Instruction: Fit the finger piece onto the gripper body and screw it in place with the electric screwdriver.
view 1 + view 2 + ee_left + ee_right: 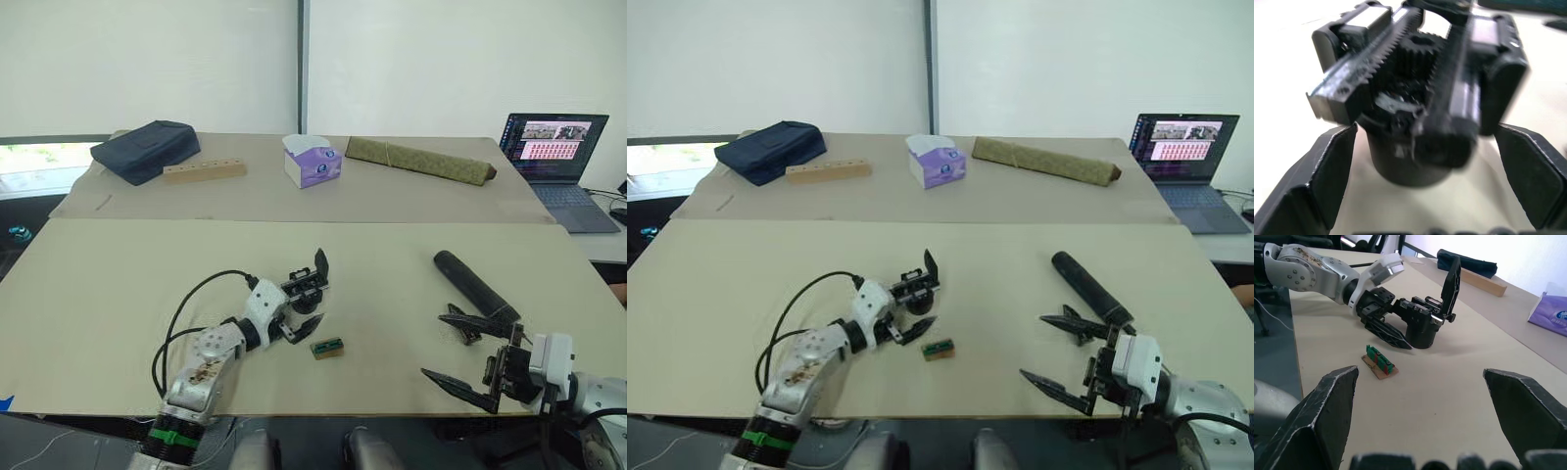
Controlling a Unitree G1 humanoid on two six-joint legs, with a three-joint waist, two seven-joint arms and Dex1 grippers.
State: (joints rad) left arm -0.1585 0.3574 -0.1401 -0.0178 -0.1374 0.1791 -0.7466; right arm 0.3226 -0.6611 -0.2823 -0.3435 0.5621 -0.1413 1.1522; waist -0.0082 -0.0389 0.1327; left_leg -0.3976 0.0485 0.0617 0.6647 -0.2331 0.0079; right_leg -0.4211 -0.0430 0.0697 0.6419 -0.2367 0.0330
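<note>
The gripper body (pixel 304 291) stands on the tan table in front of me, its round base (pixel 1405 164) down and toothed rails on top. A pointed black finger (pixel 321 262) rises from its far end; I cannot tell whether this is the finger piece. My left gripper (pixel 306 300) is open, with one fingertip (pixel 1332 171) on each side of the base and a gap to it. The electric screwdriver (pixel 475 284) lies on the right, its near end by my right gripper (pixel 432 344), which is open and holds nothing.
A small green-and-brown block (pixel 327 348) lies just in front of the gripper body. Along the back are a dark bag (pixel 147 149), a wooden block (pixel 204 171), a tissue box (pixel 312 160), an olive rolled bundle (pixel 419 161) and a laptop (pixel 556 157).
</note>
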